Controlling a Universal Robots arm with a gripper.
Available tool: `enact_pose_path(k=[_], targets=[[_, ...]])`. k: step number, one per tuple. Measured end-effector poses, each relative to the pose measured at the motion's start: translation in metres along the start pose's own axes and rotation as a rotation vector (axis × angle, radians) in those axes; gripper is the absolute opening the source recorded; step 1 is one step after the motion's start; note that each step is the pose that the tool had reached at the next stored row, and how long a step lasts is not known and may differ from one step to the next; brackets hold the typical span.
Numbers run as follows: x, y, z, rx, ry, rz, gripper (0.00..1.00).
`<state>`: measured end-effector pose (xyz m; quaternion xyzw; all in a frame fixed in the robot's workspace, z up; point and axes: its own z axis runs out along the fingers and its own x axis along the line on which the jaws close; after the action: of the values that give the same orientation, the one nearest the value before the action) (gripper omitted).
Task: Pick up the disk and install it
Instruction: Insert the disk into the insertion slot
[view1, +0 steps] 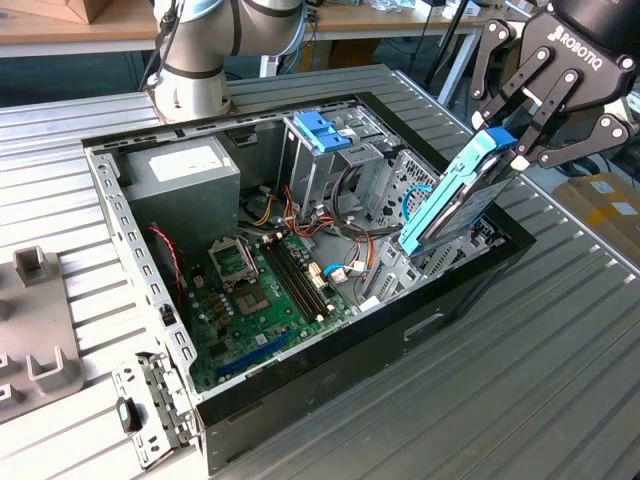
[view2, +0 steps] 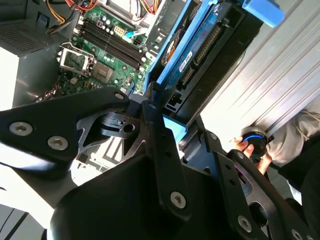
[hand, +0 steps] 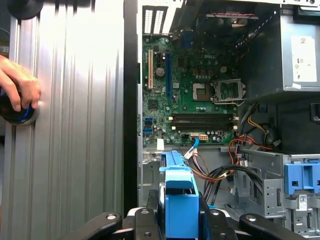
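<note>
The black hand (view1: 508, 142) is clenched on the upper end of the disk (view1: 455, 200), a flat dark-metal hard drive in a light-blue plastic carrier frame. The disk hangs from the hand at a steep tilt. Its held end is up and its lower end is down inside the open black computer case (view1: 400, 330), among the grey metal drive bays directly below the hand and just inside the case wall nearest the hand. I cannot tell whether that lower end touches the bay metal. In the second wrist view the black fingers (view2: 160, 150) press against the frame's near end, and the drive's long edge runs away from them toward the case interior.

Farther from the hand, a bundle of red, yellow and black cables (view1: 300, 215) lies beside the bays. A blue plastic latch piece with a ribbed top (view1: 315, 130) sits on 1 bay cage. The green motherboard (view1: 260, 290) covers the case floor beyond that. The grey power-supply box with a white sticker (view1: 180, 170) fills the corner of the case farthest from the hand.

The case rests on a ribbed grey metal surface (view1: 560, 380). In the first wrist view a person's fingers (hand: 20, 85) rest on a round black knob with a blue ring (hand: 20, 116) on that surface, outside the case and well apart from the disk.
</note>
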<state>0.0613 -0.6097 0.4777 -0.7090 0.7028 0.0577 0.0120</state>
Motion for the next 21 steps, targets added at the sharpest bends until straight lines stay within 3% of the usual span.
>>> enact_pose_path(k=[10, 15, 21], targets=[[0.0053, 0.0, 0.0085, -0.0003, 0.0014, 0.0, 0.37], [0.0073, -0.0007, 0.0186, -0.0017, 0.0013, 0.0, 0.37], [0.0075, -0.0046, 0.021, -0.0023, 0.0017, -0.003, 0.37]])
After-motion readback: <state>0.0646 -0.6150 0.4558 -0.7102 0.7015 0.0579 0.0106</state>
